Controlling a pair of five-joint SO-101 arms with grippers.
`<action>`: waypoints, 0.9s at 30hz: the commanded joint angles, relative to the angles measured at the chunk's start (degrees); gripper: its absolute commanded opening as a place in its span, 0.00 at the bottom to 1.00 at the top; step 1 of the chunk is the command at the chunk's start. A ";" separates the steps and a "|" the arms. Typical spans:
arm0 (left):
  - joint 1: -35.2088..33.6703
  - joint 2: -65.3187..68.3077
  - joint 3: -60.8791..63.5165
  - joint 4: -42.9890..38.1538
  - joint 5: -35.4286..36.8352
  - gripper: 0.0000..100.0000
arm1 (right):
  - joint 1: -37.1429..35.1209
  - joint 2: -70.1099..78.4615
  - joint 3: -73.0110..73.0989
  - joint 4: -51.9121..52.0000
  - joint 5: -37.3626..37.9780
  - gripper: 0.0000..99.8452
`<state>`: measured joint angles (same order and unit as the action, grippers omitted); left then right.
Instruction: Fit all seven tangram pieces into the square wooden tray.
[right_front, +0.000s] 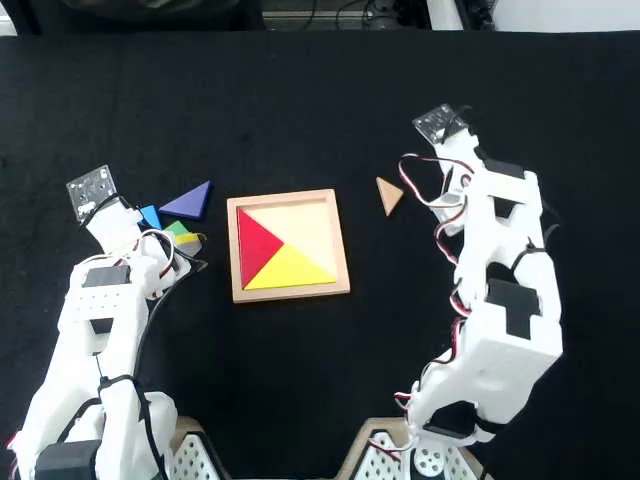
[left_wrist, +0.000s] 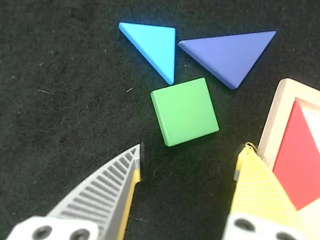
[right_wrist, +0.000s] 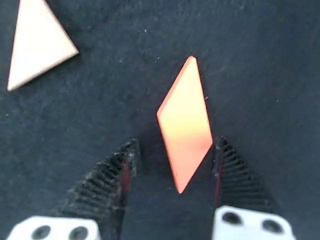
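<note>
Tangram pick-up, tray (right_front: 234, 255) mid-table, part-filled.
Left jaws open above green square (left_wrist: 185, 111), just left of tray; right jaws open astride orange parallelogram (right_wrist: 184, 125), toward table's right edge. Next, likely: closing on flat edges, lifting. Beyond: light-blue triangle (left_wrist: 155, 47), dark-blue triangle (left_wrist: 227, 55), tan triangle (right_front: 388, 194). No legible writing.

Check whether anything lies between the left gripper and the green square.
Nothing visible does. The left gripper hangs open just short of the green square, with bare black cloth between. The light blue triangle and the dark blue triangle lie on the square's far side.
</note>
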<state>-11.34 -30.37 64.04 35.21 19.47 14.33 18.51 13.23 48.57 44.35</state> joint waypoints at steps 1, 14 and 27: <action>0.40 -0.88 -0.31 -0.88 0.35 0.31 | -0.62 -2.07 -2.86 -1.05 4.66 0.24; 0.57 -0.88 -0.31 -0.88 0.35 0.31 | -1.05 4.18 -2.24 -5.63 14.77 0.17; 0.75 -0.88 -0.40 -0.88 0.26 0.31 | -1.76 3.91 1.80 -4.75 24.53 0.07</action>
<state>-11.34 -30.37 64.04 35.21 19.47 13.80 22.64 13.41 43.21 66.42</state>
